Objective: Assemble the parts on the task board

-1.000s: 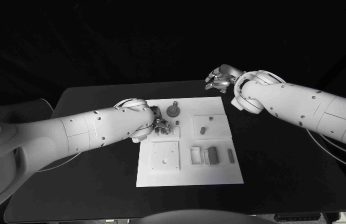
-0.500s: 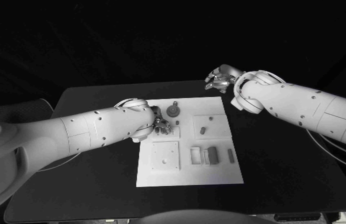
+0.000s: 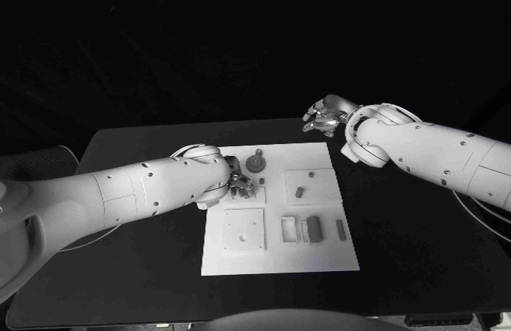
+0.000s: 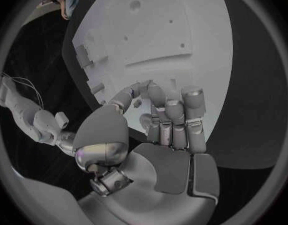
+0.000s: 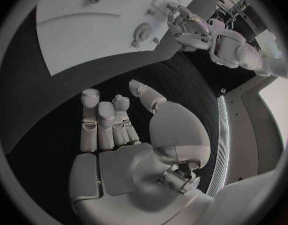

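The white task board lies in the middle of the black table. My left hand is down on the board's far left part, beside a grey gear. In the left wrist view its fingers curl toward the thumb over the board, and a small grey part sits pinched between them. My right hand hovers past the board's far right corner with its fingers apart and nothing in them. From that wrist I see the board, the gear and the left hand.
On the board are a raised square bearing a small peg, a square plate with a hole, a pale frame, a dark block and a slim bar. Black table surrounds the board.
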Robot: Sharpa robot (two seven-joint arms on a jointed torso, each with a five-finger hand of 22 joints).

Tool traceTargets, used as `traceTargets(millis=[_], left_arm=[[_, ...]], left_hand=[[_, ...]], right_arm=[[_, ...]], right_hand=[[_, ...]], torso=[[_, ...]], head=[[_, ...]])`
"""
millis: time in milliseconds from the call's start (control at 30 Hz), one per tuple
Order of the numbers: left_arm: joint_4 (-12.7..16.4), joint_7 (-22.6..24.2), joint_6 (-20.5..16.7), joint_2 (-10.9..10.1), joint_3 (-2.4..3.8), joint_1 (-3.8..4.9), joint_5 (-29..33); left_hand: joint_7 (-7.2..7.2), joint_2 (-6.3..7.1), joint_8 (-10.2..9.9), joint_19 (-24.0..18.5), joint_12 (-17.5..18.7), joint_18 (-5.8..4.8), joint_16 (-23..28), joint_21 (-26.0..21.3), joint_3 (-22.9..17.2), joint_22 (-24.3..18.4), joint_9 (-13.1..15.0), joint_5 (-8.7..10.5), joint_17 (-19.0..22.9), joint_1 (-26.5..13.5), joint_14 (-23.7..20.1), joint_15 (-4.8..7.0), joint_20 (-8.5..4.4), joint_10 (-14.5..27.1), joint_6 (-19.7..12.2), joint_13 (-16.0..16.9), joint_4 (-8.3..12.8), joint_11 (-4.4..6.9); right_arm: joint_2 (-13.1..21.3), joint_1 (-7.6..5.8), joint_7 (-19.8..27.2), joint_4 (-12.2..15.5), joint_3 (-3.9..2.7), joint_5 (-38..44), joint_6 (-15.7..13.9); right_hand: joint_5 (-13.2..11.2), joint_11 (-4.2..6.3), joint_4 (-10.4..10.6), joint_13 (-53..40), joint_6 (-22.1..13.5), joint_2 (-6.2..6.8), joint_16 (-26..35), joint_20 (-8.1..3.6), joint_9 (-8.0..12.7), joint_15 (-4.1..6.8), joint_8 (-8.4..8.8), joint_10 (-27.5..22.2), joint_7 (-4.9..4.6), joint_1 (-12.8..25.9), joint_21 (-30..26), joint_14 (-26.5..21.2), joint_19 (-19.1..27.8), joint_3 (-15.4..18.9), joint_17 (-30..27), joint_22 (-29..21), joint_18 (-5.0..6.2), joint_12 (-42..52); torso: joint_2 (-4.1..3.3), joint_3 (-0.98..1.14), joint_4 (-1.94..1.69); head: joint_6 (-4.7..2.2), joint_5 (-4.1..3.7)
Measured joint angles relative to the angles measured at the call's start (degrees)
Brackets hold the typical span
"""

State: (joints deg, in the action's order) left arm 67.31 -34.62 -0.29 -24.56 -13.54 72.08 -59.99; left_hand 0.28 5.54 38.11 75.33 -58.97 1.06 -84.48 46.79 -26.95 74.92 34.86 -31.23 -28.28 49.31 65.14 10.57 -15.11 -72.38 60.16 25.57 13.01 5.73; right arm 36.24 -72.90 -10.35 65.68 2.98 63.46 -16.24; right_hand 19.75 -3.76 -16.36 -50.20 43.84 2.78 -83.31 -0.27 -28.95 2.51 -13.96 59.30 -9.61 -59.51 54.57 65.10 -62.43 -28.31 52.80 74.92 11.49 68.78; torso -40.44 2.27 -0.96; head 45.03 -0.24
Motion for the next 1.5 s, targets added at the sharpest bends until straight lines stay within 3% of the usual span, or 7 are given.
traceTargets(millis=[1367,1500], left_arm=[[-0.3,0.2,1.6,-0.1,0.01,-0.06,-0.8],[-0.3,0.2,1.4,-0.1,-0.02,-0.08,-0.7]], left_hand=[[-0.11,0.69,-0.2,0.1,0.0,0.00,0.0,0.2,0.1,0.0,-0.3,-0.10,0.0,0.7,0.1,-0.07,-0.04,-0.2,0.3,0.0,0.1,0.20],[-0.12,0.62,-0.2,0.1,0.0,0.00,0.0,0.2,0.1,0.0,-0.7,0.91,0.0,0.8,0.2,-0.15,-0.04,-0.2,0.3,-0.2,0.1,0.20]], right_arm=[[0.0,0.04,0.0,0.0,0.00,0.0,0.0],[0.0,0.04,0.0,0.0,0.00,0.0,0.0]], right_hand=[[0.0,0.00,0.0,0.0,0.1,0.00,0.0,0.00,0.0,0.00,0.00,0.0,0.09,0.0,0.0,0.0,0.0,0.0,0.0,0.0,0.00,0.2],[0.0,0.00,0.0,0.0,0.1,0.00,0.0,0.00,0.0,0.00,0.00,0.0,0.09,0.0,0.0,0.0,0.0,0.0,0.0,0.0,0.00,0.2]], torso=[[0.01,-0.03,-0.03],[0.01,-0.03,-0.03]], head=[[0.05,0.06],[0.01,0.06]])
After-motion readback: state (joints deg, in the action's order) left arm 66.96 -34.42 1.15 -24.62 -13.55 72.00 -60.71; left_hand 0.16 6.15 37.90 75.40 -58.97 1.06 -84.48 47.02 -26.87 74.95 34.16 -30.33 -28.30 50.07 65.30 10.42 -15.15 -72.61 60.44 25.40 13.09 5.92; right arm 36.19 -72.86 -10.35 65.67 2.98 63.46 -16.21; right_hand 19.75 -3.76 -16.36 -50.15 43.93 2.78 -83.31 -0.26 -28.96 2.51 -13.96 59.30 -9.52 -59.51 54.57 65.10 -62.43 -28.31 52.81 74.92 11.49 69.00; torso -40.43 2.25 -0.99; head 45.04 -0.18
